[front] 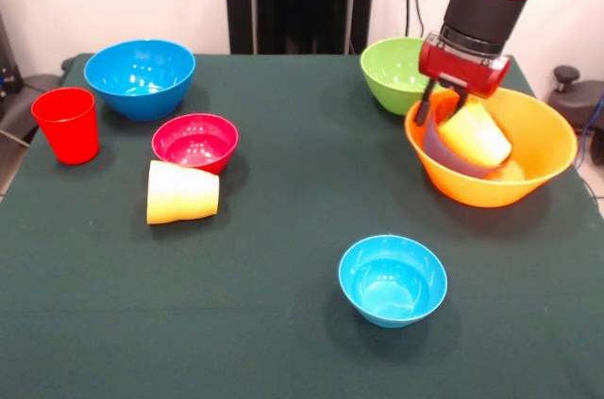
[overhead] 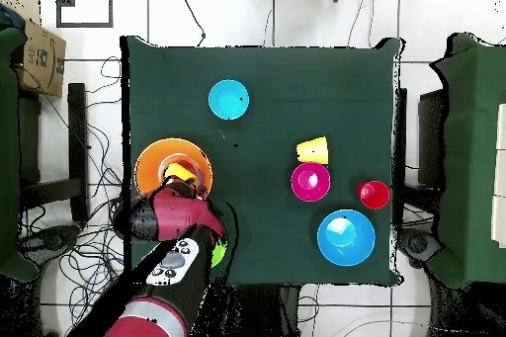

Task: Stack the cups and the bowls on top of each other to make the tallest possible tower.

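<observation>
My gripper (front: 445, 105) hangs over the large yellow-orange bowl (front: 543, 149) at the right and has its fingers either side of a small purple bowl's rim, by a tilted yellow cup (front: 475, 133). The cup leans inside the large bowl against the small purple bowl (front: 436, 149) nested in it. In the overhead view the arm hides the gripper; the orange bowl (overhead: 153, 160) and the cup (overhead: 179, 171) show. On the cloth stand a lime green bowl (front: 392, 74), a medium blue bowl (front: 140, 78), a red cup (front: 67, 124), a crimson bowl (front: 195, 142) and a light-blue bowl (front: 393, 279). A second yellow cup (front: 181, 192) lies on its side.
The dark green table (front: 283, 305) ends close to the orange bowl on the right. The green bowl stands right behind the orange one and touches or nearly touches it. In the overhead view the arm (overhead: 173, 224) covers most of the green bowl.
</observation>
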Robot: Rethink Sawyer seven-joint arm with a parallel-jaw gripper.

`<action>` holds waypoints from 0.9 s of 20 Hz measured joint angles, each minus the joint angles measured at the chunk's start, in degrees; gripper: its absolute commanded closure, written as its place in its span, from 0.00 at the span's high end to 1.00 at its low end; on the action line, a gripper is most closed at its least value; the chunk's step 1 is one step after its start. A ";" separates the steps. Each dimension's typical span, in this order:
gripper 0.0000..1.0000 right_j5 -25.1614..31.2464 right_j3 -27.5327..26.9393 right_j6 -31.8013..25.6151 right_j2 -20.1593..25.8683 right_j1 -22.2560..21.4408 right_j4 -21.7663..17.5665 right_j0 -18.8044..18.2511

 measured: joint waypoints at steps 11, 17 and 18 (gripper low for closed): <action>1.00 0.01 0.01 0.00 -0.79 0.71 1.99 1.19; 1.00 0.06 0.01 0.00 -1.36 0.62 2.02 2.37; 1.00 0.11 0.01 0.00 -1.35 0.53 2.02 2.36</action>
